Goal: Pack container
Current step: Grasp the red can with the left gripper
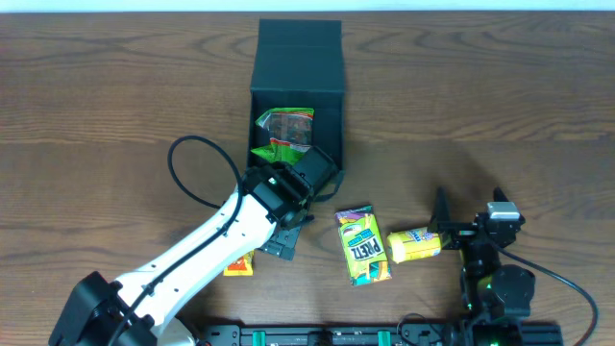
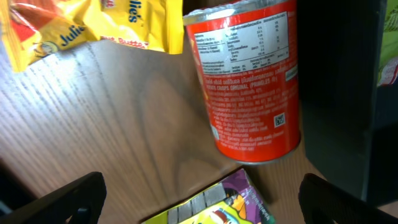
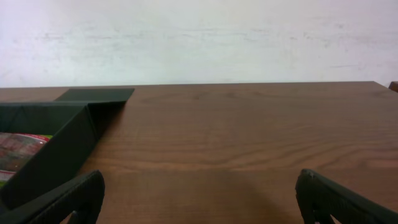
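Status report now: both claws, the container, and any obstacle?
Open and empty: left claw, right claw. The container open, snack packet inside. A red can lies beside it, below left claw.

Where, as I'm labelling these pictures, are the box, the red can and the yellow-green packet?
box [image 1: 298,58], overhead view, on its open lid flap.
red can [image 2: 249,81], left wrist view, on its printed side.
yellow-green packet [image 1: 363,246], overhead view, on its printed front.

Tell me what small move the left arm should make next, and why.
Probably lower the open left gripper onto the red can and close on it: the can sits just ahead of it, beside the container, not yet packed.
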Controlling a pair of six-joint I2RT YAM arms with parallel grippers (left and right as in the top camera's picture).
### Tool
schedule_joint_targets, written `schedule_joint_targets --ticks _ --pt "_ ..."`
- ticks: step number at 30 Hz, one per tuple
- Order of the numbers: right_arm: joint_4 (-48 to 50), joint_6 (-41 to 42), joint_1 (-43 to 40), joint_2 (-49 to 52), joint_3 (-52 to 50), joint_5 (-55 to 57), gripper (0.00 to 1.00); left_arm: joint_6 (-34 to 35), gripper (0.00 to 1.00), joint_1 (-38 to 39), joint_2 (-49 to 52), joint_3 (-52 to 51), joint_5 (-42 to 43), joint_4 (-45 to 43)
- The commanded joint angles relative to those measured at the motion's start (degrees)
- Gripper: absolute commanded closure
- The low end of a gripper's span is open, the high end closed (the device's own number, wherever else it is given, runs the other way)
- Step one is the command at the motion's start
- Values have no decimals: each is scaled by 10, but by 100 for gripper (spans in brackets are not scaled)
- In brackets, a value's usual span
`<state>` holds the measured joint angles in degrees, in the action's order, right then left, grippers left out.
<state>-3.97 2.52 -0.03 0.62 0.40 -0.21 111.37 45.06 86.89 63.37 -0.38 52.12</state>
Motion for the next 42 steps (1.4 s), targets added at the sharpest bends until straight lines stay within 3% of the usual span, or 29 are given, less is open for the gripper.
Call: schedule_joint_targets --ticks 1,9,32,39,42 --pt "-3 4 5 -3 -1 -2 1 18 5 -4 2 -23 -19 -19" --pt "-3 4 5 -3 -1 -2 1 27 6 -11 9 -31 -64 -43" --pt "-3 4 5 -3 -1 -2 1 49 7 -24 106 -31 -58 -93" --pt "-3 4 5 -3 -1 -2 1 24 15 -24 106 -31 -82 -93" --pt "-3 4 5 -3 -1 -2 1 3 25 -24 106 -31 -79 -93"
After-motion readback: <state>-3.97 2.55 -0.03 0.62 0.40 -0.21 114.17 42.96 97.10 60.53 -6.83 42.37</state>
